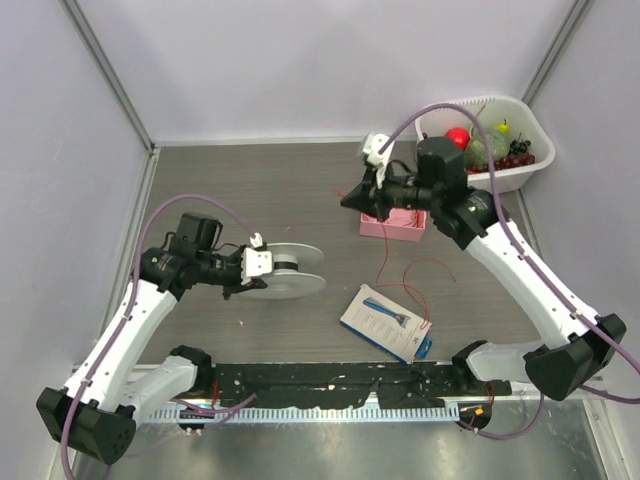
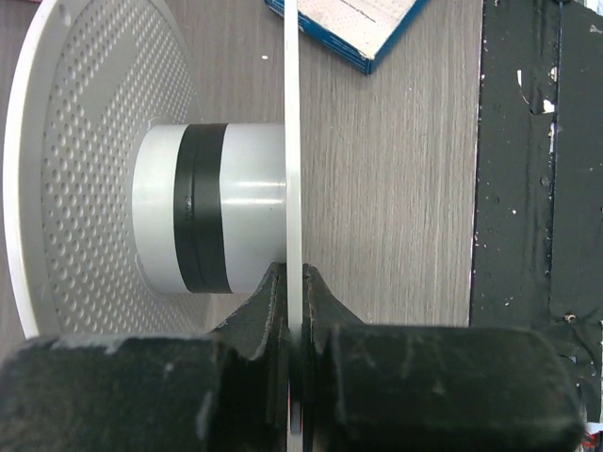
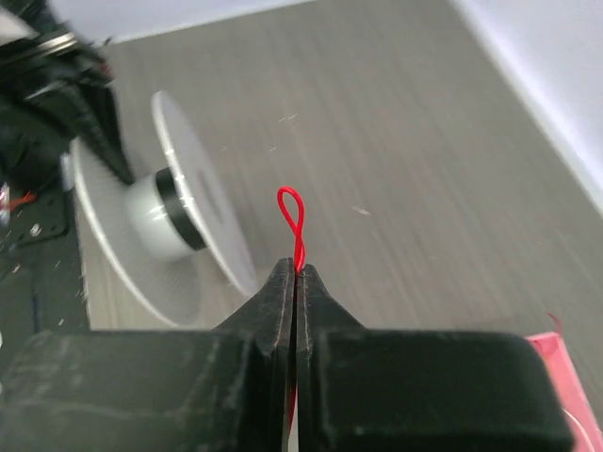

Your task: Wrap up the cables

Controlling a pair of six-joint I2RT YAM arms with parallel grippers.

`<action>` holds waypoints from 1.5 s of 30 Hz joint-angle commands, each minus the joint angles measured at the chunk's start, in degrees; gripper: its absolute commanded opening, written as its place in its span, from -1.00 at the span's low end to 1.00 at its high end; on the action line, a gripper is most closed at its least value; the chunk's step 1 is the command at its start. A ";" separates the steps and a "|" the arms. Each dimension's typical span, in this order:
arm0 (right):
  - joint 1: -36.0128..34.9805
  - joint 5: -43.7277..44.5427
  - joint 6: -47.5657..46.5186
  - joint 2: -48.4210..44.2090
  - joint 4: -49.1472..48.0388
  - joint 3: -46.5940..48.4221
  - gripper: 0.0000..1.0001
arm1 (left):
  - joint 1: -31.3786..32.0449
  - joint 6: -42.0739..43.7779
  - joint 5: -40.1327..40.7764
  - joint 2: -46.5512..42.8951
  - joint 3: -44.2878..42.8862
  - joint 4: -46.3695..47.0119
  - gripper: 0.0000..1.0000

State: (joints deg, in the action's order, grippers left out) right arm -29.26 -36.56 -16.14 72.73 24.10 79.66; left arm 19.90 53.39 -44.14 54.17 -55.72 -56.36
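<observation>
The cable is one hair-thin red wire lying in loose loops on the table right of centre. My right gripper is shut on it; a small twisted red loop sticks out past the fingertips. My left gripper is shut on the rim of a white plastic spool with a black band round its hub. The gripped flange stands edge-on between the left fingers. The spool also shows blurred in the right wrist view, to the left of the right gripper.
A pink box sits under the right arm. A white and blue packet lies near the front. A white basket of toy fruit stands at the back right. A black strip runs along the near edge.
</observation>
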 commanded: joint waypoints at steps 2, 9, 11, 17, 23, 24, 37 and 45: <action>-8.27 -0.90 -6.80 -0.48 1.67 -2.40 -0.99 | 0.40 -1.08 -1.83 -1.61 2.37 4.67 -1.00; -14.95 1.40 -9.08 0.83 -3.79 -9.34 -0.99 | 0.75 -2.76 -3.93 -2.05 5.27 6.78 -1.00; -16.09 1.66 -8.82 1.45 -5.90 -11.01 -0.99 | 0.93 -2.76 -4.46 -2.14 6.76 8.01 -1.00; -18.20 3.59 -9.35 3.47 -10.38 -14.09 -0.99 | 1.46 -4.51 -5.08 -1.79 8.17 10.47 -1.00; -21.10 6.32 -10.31 5.05 -14.33 -15.94 -0.99 | 2.33 -6.19 -5.08 -1.88 10.02 13.11 -1.00; -21.54 6.23 -10.31 5.32 -14.60 -16.28 -0.99 | 2.42 -6.19 -4.82 -1.96 10.37 13.55 -0.99; -22.60 7.82 -11.81 7.87 -17.07 -18.31 -0.99 | 3.21 -4.69 -3.23 -1.00 12.13 14.35 -0.78; -22.60 8.25 -12.69 7.43 -16.80 -18.93 -0.99 | 3.21 -10.14 -3.76 -2.31 7.22 9.00 0.01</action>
State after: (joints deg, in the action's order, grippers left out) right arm -51.55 -28.95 -27.75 81.03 10.24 60.55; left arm 22.83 45.82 -45.98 53.47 -43.97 -45.15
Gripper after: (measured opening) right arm 0.036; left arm 0.440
